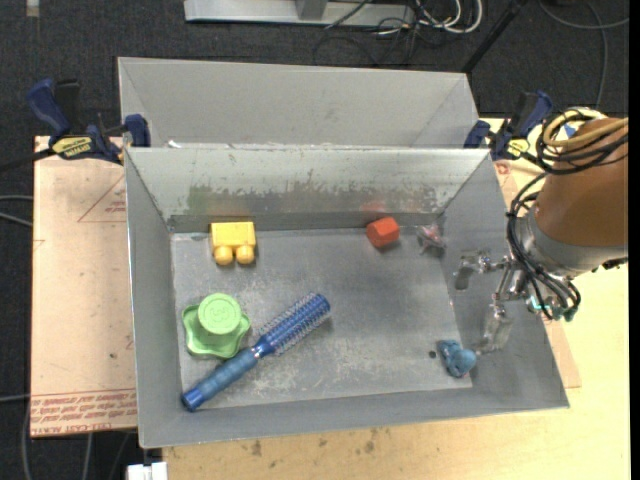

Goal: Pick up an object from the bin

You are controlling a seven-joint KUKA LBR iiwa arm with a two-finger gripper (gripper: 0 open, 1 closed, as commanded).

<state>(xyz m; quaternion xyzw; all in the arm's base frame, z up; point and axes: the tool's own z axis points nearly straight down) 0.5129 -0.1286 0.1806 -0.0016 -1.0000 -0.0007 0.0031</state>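
My gripper [481,303] is at the right side of the bin, over the sloping right wall. Its two metal fingers stand apart, open, with nothing between them. A small blue object [458,358] lies at the front right corner of the floor, just below and left of the lower fingertip [496,332]. A small grey-pink thing [431,236] rests near the back right, above and left of the upper fingertip [465,271]. A red block [382,232] lies against the back wall, further left.
A yellow block with two round studs [232,242] sits at the back left. A green round lid-like piece [214,324] lies at the front left, with a blue hairbrush [262,346] slanting beside it. The arm's orange cover and cables hang over the right rim.
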